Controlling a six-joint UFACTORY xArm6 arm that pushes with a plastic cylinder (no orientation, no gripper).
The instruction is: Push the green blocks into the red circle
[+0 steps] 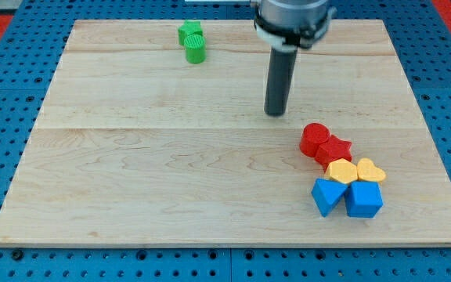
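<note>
Two green blocks sit touching near the view's top, left of centre: a green star-like block (189,33) and a green cylinder (196,51) just below it. A red circle block (314,138) lies at the right, touching a red star block (334,150). My tip (275,113) rests on the board between the two groups, far right of and below the green blocks and a little up-left of the red circle, touching no block.
A yellow hexagon block (340,170) and a yellow heart block (370,171) sit below the red blocks. A blue triangular block (326,196) and a blue cube (363,199) sit below those. The wooden board (131,172) lies on a blue pegboard.
</note>
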